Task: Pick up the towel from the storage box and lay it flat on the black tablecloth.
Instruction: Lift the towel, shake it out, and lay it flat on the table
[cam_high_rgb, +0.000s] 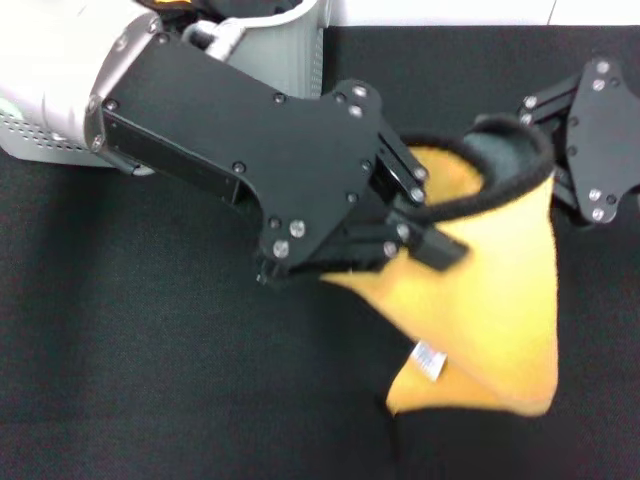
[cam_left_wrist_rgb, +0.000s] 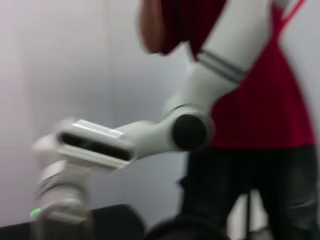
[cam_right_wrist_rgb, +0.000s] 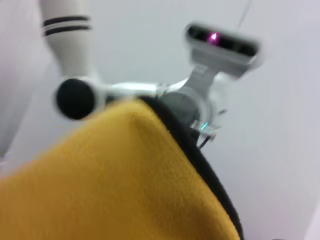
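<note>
Both arms are up over the black tablecloth (cam_high_rgb: 150, 330) with the towel (cam_high_rgb: 490, 310) hung between them, centre-right of the head frame; you've got it clear of the storage box (cam_high_rgb: 285, 45), which sits at the upper left edge.

Left gripper (cam_high_rgb: 425, 225) sits mid-frame, jaws clamped on the towel's upper edge; right gripper (cam_high_rgb: 590, 150) is at the upper right, touching the towel's far corner, but you can't tell whether its jaws are together or apart; the fingers are hidden behind cloth.

Two-point hold looks meant to stretch the top edge so the cloth opens instead of bunching; judgement only.

Towel hangs as a rough triangle; black-trimmed top edge runs mid-frame to upper right, sagging in a curve; long axis runs from that edge down toward the lower centre, where the point drops; white tag (cam_high_rgb: 430, 360) near the lower tip, facing you.

Right wrist view is filled at the lower left by the yellow fleece and trim, so that camera is right against the cloth; left wrist view shows no towel, only the other arm and a red-shirted person (cam_left_wrist_rgb: 280, 90) behind.

Still draped, not flat; spreading and lowering remain.
</note>
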